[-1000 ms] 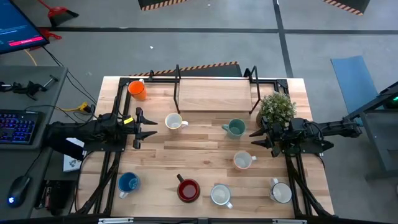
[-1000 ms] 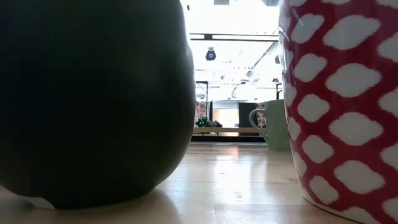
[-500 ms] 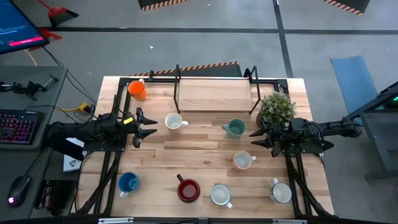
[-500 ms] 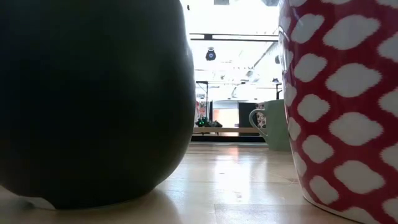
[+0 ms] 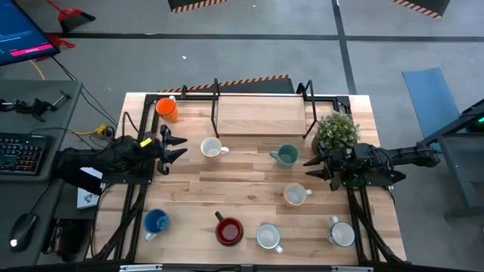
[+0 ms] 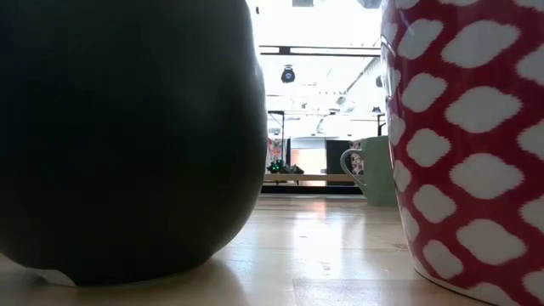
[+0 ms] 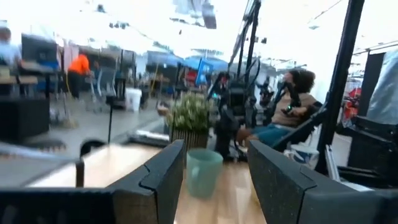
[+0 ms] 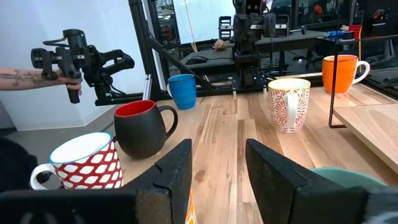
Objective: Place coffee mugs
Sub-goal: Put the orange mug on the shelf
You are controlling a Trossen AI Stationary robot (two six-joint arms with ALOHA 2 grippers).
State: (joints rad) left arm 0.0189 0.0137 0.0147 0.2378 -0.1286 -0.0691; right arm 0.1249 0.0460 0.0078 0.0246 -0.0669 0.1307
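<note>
Eight mugs stand upright, spread over the wooden table (image 5: pixel 249 181). An orange mug (image 5: pixel 167 109) sits at the far left corner. A cream mug with an orange pattern (image 5: pixel 212 148) stands just in front of the left gripper (image 5: pixel 178 146), its handle pointing right. The teal mug (image 5: pixel 287 156) is mid-table, handle to the left. A pale mug (image 5: pixel 295 196) lies nearer the front, handle right. Along the front edge stand a blue mug (image 5: pixel 156 222), a black mug with a red inside (image 5: pixel 228 231), a grey mug (image 5: pixel 268 237) and a red-and-white patterned mug (image 5: pixel 341 233).

A bushy potted plant (image 5: pixel 337 131) sits just behind the right gripper (image 5: pixel 312 168), and a raised wooden board (image 5: pixel 261 115) in a black frame fills the far middle of the table.

The left gripper hovers at the left side with its fingers apart, holding nothing. The right gripper hovers right of the teal mug, fingers also apart and empty. No mug is touched by either.
</note>
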